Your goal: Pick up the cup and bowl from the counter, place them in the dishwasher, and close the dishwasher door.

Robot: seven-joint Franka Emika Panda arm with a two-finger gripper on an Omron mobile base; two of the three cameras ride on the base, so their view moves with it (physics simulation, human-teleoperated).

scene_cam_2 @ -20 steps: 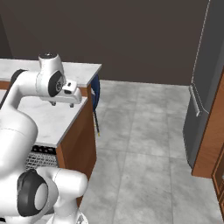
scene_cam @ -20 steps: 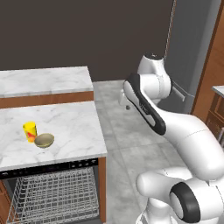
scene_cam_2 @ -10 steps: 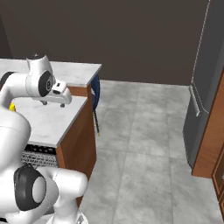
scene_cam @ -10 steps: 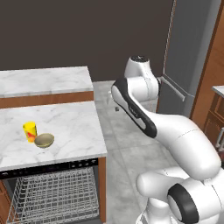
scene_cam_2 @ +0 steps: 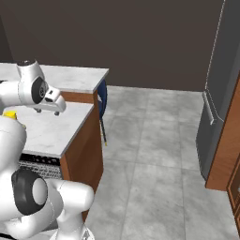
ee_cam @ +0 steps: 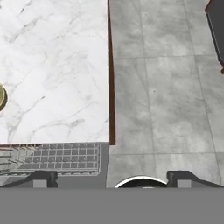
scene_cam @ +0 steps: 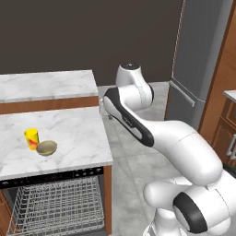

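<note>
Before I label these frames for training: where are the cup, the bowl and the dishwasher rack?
cup point(scene_cam: 31, 138): left base view, yellow side.
bowl point(scene_cam: 46, 147): left base view, lighter inside.
dishwasher rack point(scene_cam: 55, 207): left base view, wire grid.

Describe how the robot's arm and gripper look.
The arm is glossy white with rounded segments, a dark band along its side and dark round joint caps. The gripper has two small dark finger tips, each with a grey square patch. No cables visible.

Veined marble counter (brown wood sides)
</note>
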